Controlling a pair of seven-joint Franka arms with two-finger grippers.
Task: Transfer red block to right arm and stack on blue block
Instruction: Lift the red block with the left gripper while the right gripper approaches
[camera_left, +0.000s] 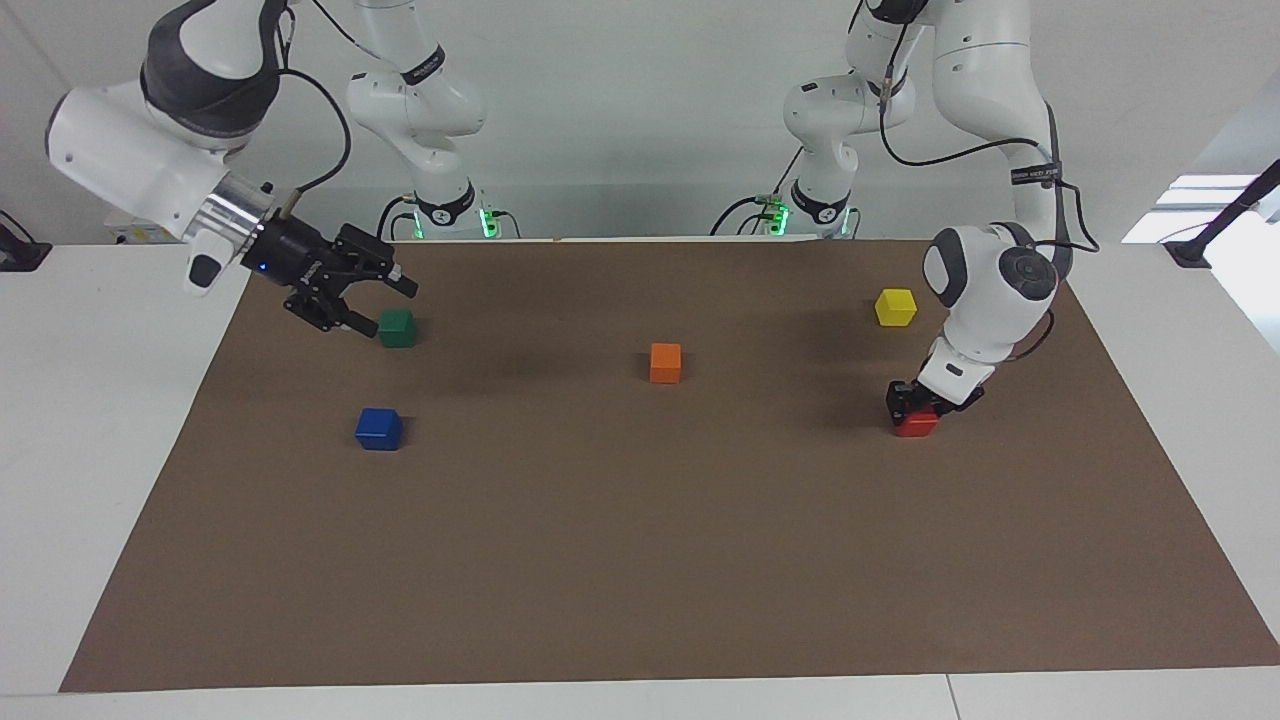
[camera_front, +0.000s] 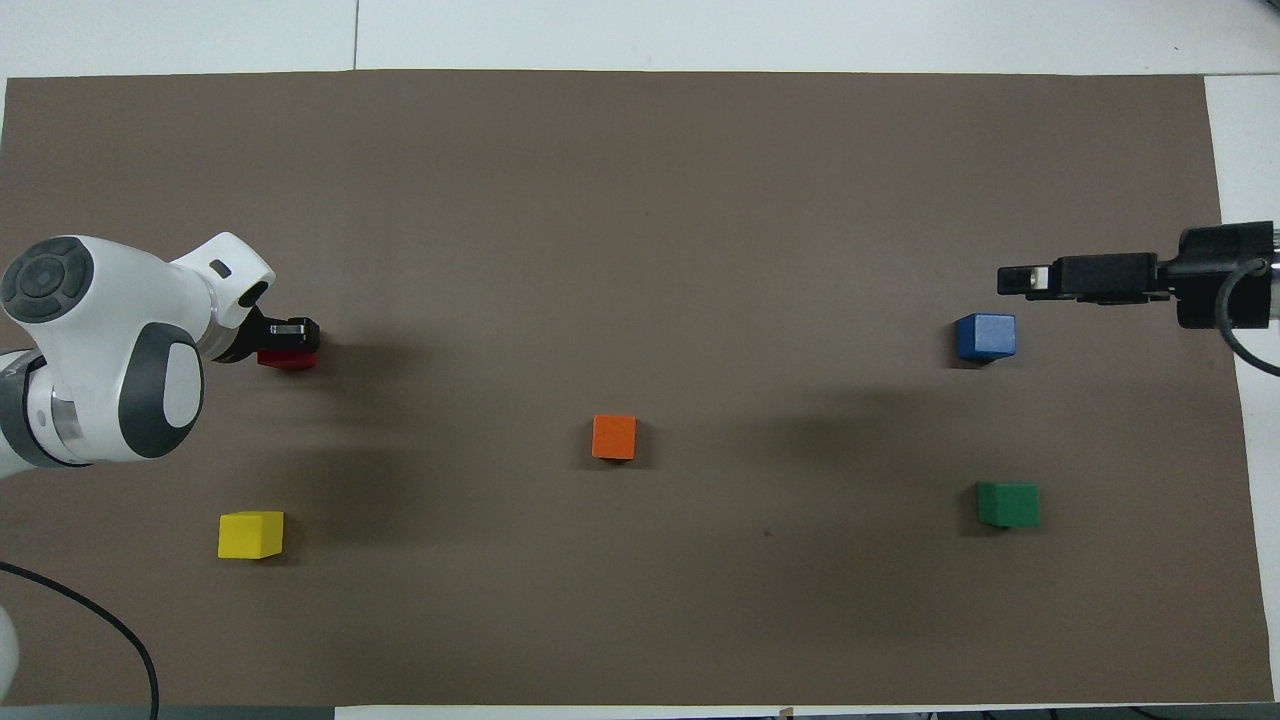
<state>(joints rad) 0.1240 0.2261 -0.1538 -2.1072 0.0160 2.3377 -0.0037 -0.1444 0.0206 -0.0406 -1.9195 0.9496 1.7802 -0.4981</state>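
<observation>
Reaching down, the left gripper (camera_left: 917, 405) sits on the red block (camera_left: 918, 424) at the left arm's end of the brown mat (camera_left: 640, 560), fingers straddling it; firm grasp, cannot tell. Right gripper (camera_left: 372, 303) waits raised, jaws spread, empty, beside the blue block. Blue block (camera_left: 379, 428) lies apart, open mat around it. Orange block (camera_left: 665, 362) mid-mat, yellow block (camera_left: 895, 307) nearer the robots.
</observation>
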